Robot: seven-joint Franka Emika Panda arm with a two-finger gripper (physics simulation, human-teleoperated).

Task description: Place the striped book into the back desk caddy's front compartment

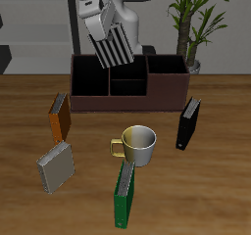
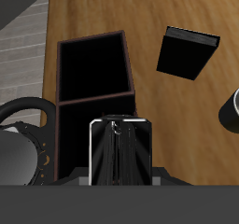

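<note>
My gripper (image 1: 101, 26) is shut on the striped book (image 1: 114, 45), a thin book with black and light-grey stripes. It hangs tilted in the air above the back part of the back desk caddy (image 1: 98, 103), a low reddish-brown box with a black interior. The front compartment (image 1: 127, 85), the small middle cell by the front wall, lies below the book and a little nearer the table's front edge. In the wrist view the book (image 2: 119, 153) fills the near field beside the middle back cell of the caddy. My fingers are partly visible there.
An orange-brown book (image 1: 59, 116), a plain grey book (image 1: 56, 166), a mug (image 1: 139, 144), a green book (image 1: 124, 194) and a black book (image 1: 188, 123) (image 2: 189, 52) stand in front of the caddy. A potted plant (image 1: 192, 28) stands behind its end.
</note>
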